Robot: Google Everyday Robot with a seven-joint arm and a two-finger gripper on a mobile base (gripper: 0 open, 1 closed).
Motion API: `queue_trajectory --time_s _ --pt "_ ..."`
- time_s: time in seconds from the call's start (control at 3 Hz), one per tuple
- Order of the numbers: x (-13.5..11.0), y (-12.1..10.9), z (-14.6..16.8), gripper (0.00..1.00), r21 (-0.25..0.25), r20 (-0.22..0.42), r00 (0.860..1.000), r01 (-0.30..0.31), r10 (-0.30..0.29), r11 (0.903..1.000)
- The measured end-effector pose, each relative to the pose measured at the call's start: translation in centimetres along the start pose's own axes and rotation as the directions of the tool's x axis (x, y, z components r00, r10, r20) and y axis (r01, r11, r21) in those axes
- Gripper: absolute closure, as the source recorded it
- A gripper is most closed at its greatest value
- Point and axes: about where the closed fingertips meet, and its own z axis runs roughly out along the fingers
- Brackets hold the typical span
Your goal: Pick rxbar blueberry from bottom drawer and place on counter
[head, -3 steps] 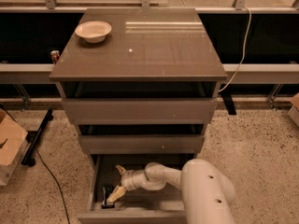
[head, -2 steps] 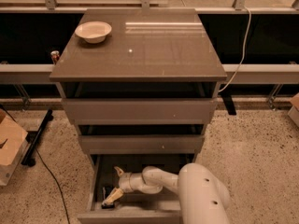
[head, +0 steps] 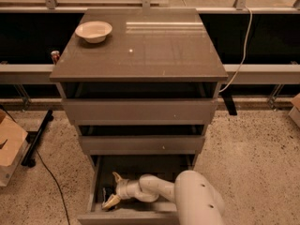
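- Since a second ago the white arm [head: 187,200] has slid a little leftward, carrying the pincer [head: 112,190] nearer the left wall of the bottom drawer [head: 126,216].
- Its two pale fingers are spread wide, one tip pointing back, the other toward the drawer front.
- Between those tips lies a small dark shape, likely the rxbar blueberry [head: 106,194]; shadow hides its print, and contact is unclear.
- Much of the drawer's right side is covered by the arm.
- On the counter [head: 154,50] a pale bowl [head: 93,31] sits at the back left corner.
- A red-topped can [head: 55,56] peeks out behind the counter's left edge; a cardboard box [head: 9,144] is cut off at left.
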Motion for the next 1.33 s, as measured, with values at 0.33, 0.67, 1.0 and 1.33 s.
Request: queue_trajectory --time_s 0.33,0.67,1.0,1.33 --pt "0.4 2.0 0.8 0.04 -0.034 0.004 1.000 -0.014 0.014 0.9993" --pt "0.5 2.9 1.2 0.27 -0.050 0.007 1.000 -0.017 0.017 0.9986" --pt "0.0 3.1 1.4 0.58 -0.051 0.017 1.000 -0.016 0.017 0.9986" --pt "-0.4 3.0 1.3 0.81 -0.049 0.027 0.999 -0.022 0.023 0.9986"
